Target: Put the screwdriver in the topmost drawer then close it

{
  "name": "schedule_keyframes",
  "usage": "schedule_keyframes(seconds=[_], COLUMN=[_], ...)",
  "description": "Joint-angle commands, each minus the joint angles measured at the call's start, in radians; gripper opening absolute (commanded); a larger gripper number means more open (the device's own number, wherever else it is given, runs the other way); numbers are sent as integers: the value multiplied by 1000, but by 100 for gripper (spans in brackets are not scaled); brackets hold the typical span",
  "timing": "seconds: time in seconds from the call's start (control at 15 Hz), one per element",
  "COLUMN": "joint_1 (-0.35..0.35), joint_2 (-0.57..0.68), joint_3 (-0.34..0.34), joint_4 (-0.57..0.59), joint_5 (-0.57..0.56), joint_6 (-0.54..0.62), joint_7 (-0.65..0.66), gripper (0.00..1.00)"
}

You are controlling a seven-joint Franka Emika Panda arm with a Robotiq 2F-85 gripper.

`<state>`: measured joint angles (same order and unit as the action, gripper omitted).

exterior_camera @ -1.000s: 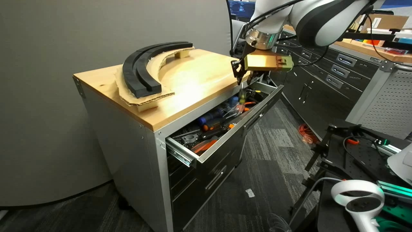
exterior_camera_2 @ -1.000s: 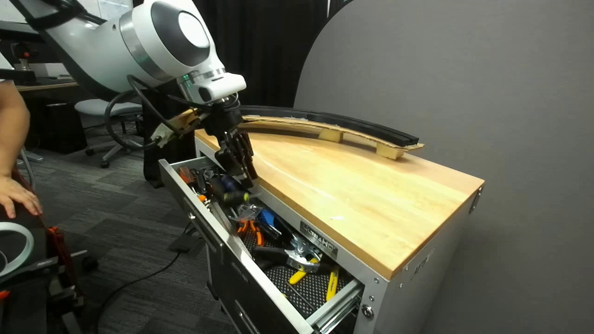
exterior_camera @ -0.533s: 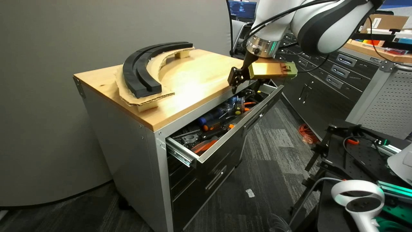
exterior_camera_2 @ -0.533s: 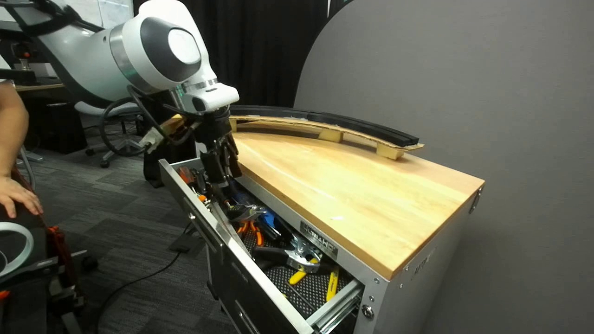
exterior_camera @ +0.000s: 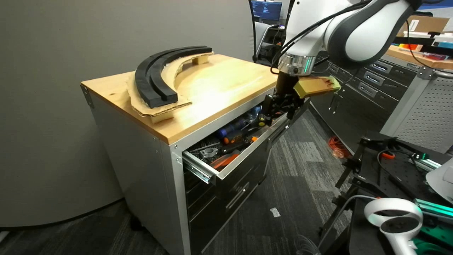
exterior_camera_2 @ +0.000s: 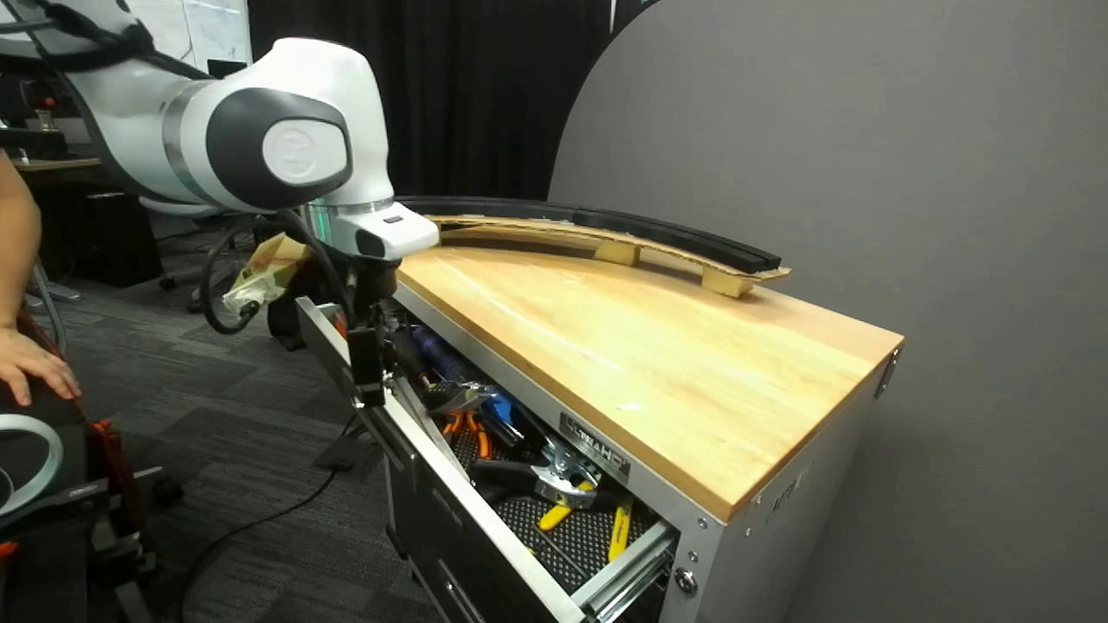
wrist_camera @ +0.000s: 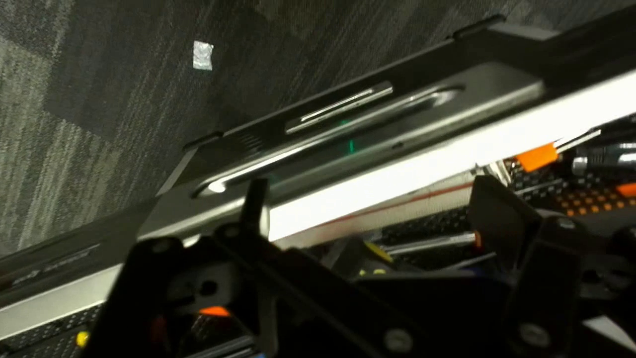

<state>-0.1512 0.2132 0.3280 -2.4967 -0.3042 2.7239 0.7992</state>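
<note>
The black-and-yellow screwdriver [exterior_camera: 261, 120] lies among other tools in the topmost drawer [exterior_camera: 244, 153], which is pulled out. Its yellow-ended handle [wrist_camera: 378, 251] shows in the wrist view between my jaws but farther down; its shaft cannot be made out. My gripper [exterior_camera: 279, 115] hangs at the drawer's front rim in both exterior views. In the wrist view its fingertips are wide apart, with the bright rim [wrist_camera: 397, 176] passing behind them and nothing held. Whether a finger touches the rim I cannot tell. The drawer's handle [wrist_camera: 323, 144] is on its outer face.
Several tools fill the drawer, among them orange-handled pliers [exterior_camera_2: 480, 441]. A curved black piece [exterior_camera: 145, 83] rests on cardboard on the wooden cabinet top [exterior_camera_2: 623, 346]. A person's hand [exterior_camera_2: 35, 368] and a white controller [exterior_camera: 398, 226] are on the side away from the cabinet.
A second ago the screwdriver hung handle-down from my gripper; it was let go and lies in the drawer. The jaws have opened, and the gripper has moved outward and down to the front rim.
</note>
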Motion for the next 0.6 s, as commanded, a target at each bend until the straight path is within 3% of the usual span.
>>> schedule_keyframes(seconds=[0.0, 0.13, 0.27, 0.33, 0.47, 0.53], joint_1=[-210, -288, -314, -137, -62, -9], joint_2=[48, 55, 46, 19, 27, 41], joint_3=[195, 254, 259, 84, -14, -70], joint_4=[30, 56, 78, 93, 130, 146], joint_5=[124, 195, 246, 332, 319, 269], joint_6=[-84, -180, -304, -370, -523, -581], joint_7=[-271, -417, -543, -637, -681, -659], gripper=[100, 100, 100, 100, 100, 75])
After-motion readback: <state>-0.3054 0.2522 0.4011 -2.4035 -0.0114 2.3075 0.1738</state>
